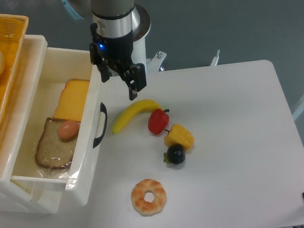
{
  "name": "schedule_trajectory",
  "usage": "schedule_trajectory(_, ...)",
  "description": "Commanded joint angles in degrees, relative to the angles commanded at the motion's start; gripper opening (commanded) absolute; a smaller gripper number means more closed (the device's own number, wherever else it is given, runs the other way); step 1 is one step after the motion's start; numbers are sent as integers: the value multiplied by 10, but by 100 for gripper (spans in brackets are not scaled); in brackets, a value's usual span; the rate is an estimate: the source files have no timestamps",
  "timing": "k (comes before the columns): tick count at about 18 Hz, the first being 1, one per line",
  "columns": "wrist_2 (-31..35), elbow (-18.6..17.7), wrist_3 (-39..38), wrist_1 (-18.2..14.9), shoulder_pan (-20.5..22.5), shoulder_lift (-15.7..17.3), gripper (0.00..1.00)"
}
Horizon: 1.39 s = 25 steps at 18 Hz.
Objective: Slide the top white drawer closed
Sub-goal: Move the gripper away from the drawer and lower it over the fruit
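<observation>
The top white drawer (87, 149) stands pulled open at the left, its black curved handle (99, 125) on the front facing right. Inside lie a slice of bread (52, 148), an orange cheese slice (74, 100) and a brown egg (68, 129). My gripper (119, 85) hangs just above and to the right of the drawer's front panel, near its far end. Its fingers (134, 86) are spread apart and hold nothing. The lower drawer is hidden under the top one.
A yellow wicker basket (3, 50) sits on the cabinet at the far left. On the white table (236, 140) lie a banana (134, 114), a red pepper (158, 121), a yellow pepper (179, 136), a dark fruit (175, 155) and a doughnut (149, 197).
</observation>
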Motion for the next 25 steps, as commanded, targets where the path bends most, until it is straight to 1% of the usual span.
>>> schedule_trajectory(2, 0, 0, 1, 0, 6, -12, 100)
schedule_trajectory(5, 0, -1, 1, 11, 14, -28, 100)
schedule_trajectory(7, 0, -5, -1, 15, 32, -34, 100)
schedule_trajectory(9, 3, -4, -5, 18, 47, -51, 100)
schedule_trajectory(12, 4, -10, -9, 18, 68, -64, 100)
schedule_trajectory(14, 4, -10, -45, 18, 73, -69, 100)
schedule_trajectory(16, 4, -5, -110, 20, 83, -86, 100)
schedule_trajectory(17, 3, -5, -126, 20, 83, -94, 100)
schedule_trajectory(20, 3, -7, -131, 23, 82, -111, 100)
schedule_trajectory(23, 2, -15, -139, 41, 81, -119, 100)
schedule_trajectory(25, 4, -15, -174, 46, 80, -128, 100)
